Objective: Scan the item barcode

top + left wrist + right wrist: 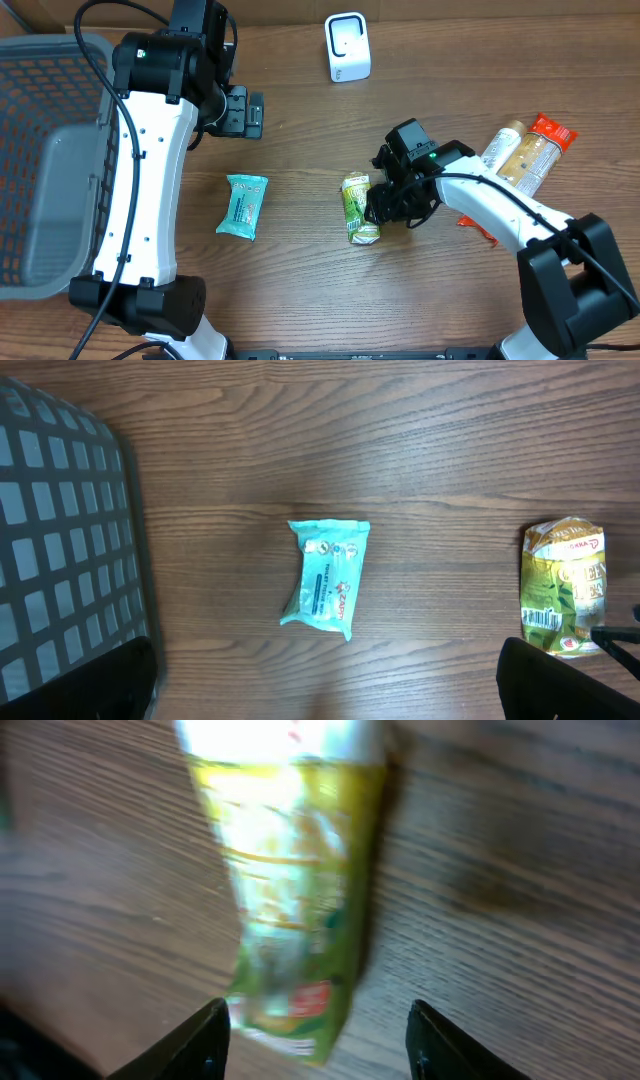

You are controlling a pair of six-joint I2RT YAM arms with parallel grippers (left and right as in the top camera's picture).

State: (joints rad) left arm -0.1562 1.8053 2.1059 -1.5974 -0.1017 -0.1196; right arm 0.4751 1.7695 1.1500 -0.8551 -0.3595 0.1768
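A green tea packet [360,208] lies flat on the wooden table, and its barcode [542,620] shows in the left wrist view. My right gripper [386,204] is low over it, half open. In the right wrist view the packet's near end [290,890] sits between the fingers [212,1035], close to the left one, with bare table beside the right one. A white scanner [347,47] stands at the back centre. My left gripper [238,110] hangs wide open and holds nothing. Below it, a teal wipes packet [325,575] lies on the table.
A grey mesh basket [40,150] fills the left side and shows at the left of the left wrist view [50,540]. Bottles and snack packs [520,150] lie at the right, beside an orange packet [552,130]. The teal packet [243,205] lies left of centre.
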